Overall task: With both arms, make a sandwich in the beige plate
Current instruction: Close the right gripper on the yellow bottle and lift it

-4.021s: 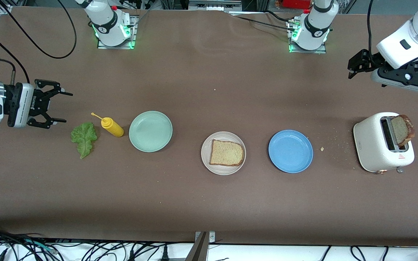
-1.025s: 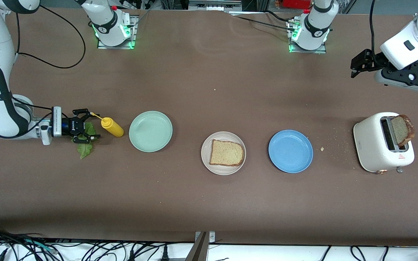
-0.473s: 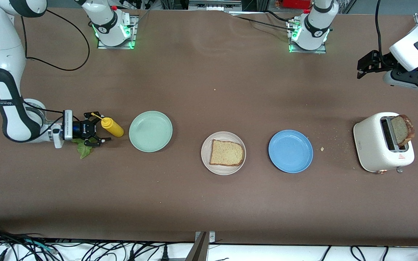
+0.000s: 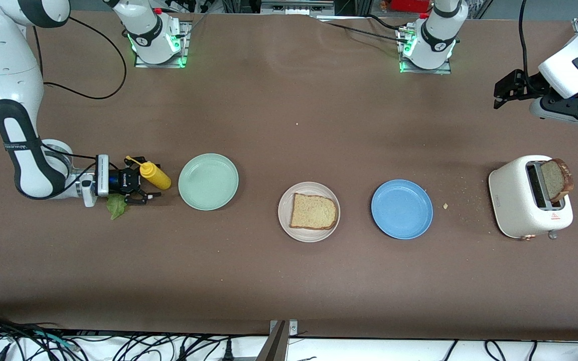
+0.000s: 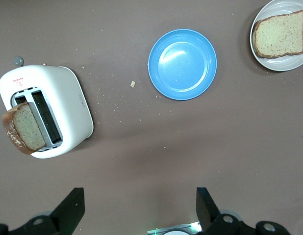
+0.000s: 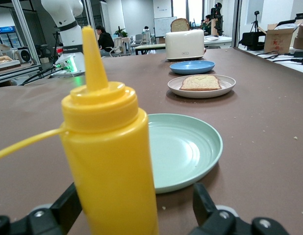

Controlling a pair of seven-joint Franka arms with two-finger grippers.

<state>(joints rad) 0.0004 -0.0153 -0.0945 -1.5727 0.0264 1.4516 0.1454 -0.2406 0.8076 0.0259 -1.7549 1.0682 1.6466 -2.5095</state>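
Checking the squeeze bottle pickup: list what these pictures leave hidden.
- Lettuce leaf: front view, mostly covered by the right gripper; absent from the right wrist view, which the yellow squeeze bottle fills.
- Whether the open fingers touch the bottle: cannot tell.
- Toaster slice: lower part inside the toaster.

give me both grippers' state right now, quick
Left gripper: open, empty, up over the table near the white toaster.
Right gripper: open, low at the yellow squeeze bottle with its fingers on either side, holding nothing.
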